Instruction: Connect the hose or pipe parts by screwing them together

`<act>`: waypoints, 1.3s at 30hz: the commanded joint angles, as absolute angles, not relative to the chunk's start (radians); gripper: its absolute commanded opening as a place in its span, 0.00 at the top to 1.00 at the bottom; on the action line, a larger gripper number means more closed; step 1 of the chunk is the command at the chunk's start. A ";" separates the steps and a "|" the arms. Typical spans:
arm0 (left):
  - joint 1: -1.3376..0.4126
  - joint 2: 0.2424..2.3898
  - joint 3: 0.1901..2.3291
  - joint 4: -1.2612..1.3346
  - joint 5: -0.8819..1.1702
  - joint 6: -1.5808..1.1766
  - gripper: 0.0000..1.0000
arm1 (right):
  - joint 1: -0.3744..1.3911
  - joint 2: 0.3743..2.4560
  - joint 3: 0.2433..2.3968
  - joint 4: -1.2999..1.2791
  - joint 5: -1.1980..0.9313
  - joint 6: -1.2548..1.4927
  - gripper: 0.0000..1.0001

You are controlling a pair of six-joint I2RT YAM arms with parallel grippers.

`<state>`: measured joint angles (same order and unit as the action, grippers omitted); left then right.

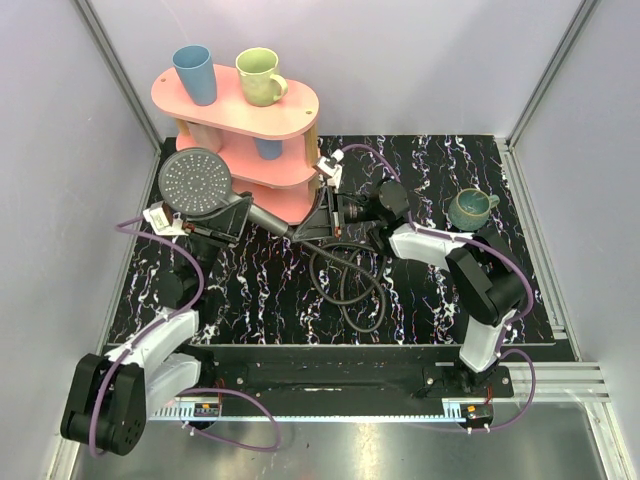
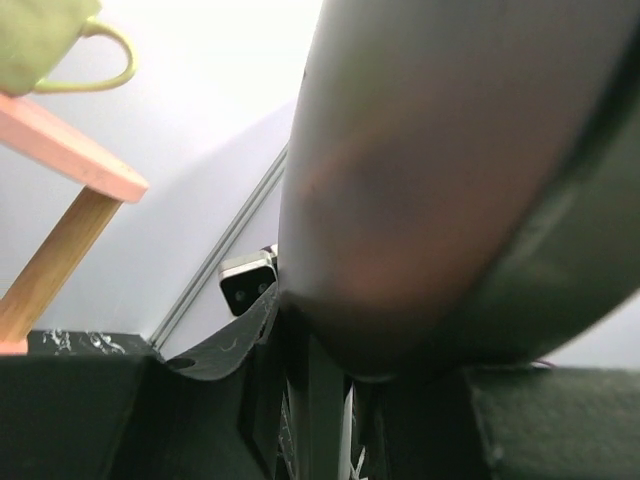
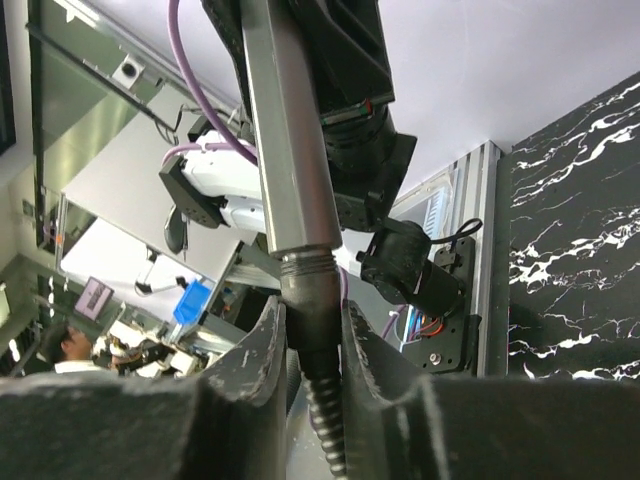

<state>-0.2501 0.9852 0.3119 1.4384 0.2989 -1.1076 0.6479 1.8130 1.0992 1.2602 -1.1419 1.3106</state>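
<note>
Left end effector (image 1: 228, 217) clenched on the shower head (image 1: 195, 180) at its neck, upper left of the top view, dotted face upward; its handle runs right toward frame centre; right end effector (image 1: 325, 215) grasps the hose (image 1: 350, 285) end fitting, which meets the handle tip; the remaining hose lies looped on the counter (image 1: 250, 290) at centre.

Blurred shower head (image 2: 430, 180) cut by top edge; hose (image 3: 327, 425) runs off bottom edge; green mug (image 2: 40, 40) cropped.

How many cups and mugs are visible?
5: blue cup and green mug atop the pink shelf, a blue one and a pale pinkish one half hidden on its lower tier, a teal mug on the mat. More may be hidden.
</note>
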 commanded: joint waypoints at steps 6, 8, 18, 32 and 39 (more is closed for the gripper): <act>-0.236 1.066 0.181 1.664 0.536 -1.017 1.00 | 0.608 1.761 1.151 1.551 -0.818 1.401 0.72; -0.221 1.052 0.157 1.666 0.494 -1.009 1.00 | 0.592 1.769 1.138 1.552 -0.816 1.408 0.72; -0.190 1.014 0.095 1.637 0.373 -1.006 1.00 | 0.563 1.766 1.106 1.549 -0.865 1.364 0.52; -0.190 0.728 0.136 1.111 0.293 -0.930 1.00 | 0.578 1.519 0.985 0.932 -0.735 0.657 0.48; -0.192 0.585 0.199 0.746 0.154 -0.914 1.00 | 0.787 1.338 0.858 0.569 -0.335 -0.078 0.39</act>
